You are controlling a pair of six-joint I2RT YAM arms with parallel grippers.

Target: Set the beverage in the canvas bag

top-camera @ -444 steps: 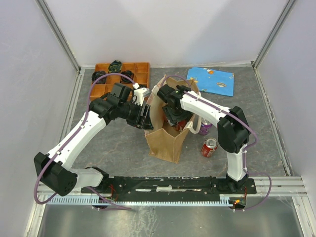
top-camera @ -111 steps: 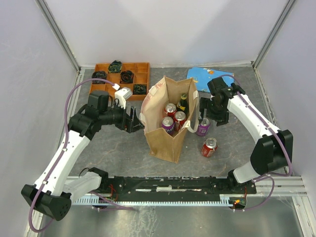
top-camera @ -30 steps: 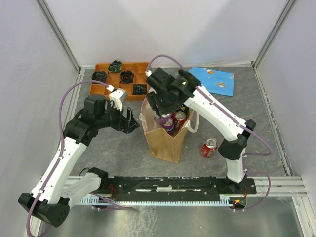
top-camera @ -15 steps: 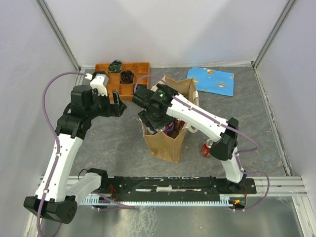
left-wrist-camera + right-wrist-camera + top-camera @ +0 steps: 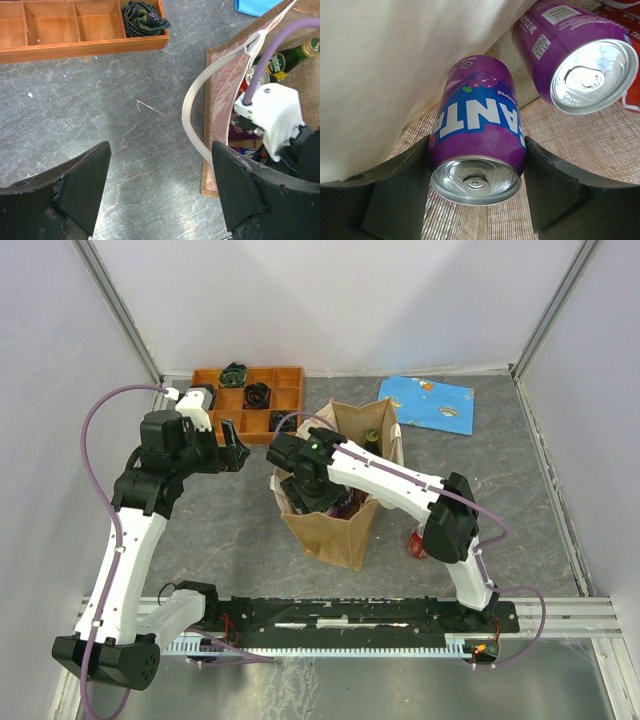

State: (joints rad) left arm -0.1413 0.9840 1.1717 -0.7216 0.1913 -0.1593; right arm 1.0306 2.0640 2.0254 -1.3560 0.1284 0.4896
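Right gripper (image 5: 477, 167) has sunk deeper into the canvas bag (image 5: 325, 530) over the last half second, clenched on the purple Fanta can (image 5: 477, 120), top end up and tight to the pale liner, which looks meant to clear the drinks already inside (second purple can (image 5: 575, 60) leaning beside it, red can (image 5: 620, 11) behind). Your left gripper (image 5: 160, 150) has backed off toward the orange tray (image 5: 85, 47), spread wide and empty, leaving the bag mouth free.

— What sits at the back of the grey marbled counter (image 5: 230, 530)?
— On the left, an orange compartment tray (image 5: 250, 370), with three dark cloth bundles (image 5: 257, 393) showing in separate compartments.
— And on the right?
— A blue patterned cloth (image 5: 428, 403), lying flat near the back wall, well apart from the tray.
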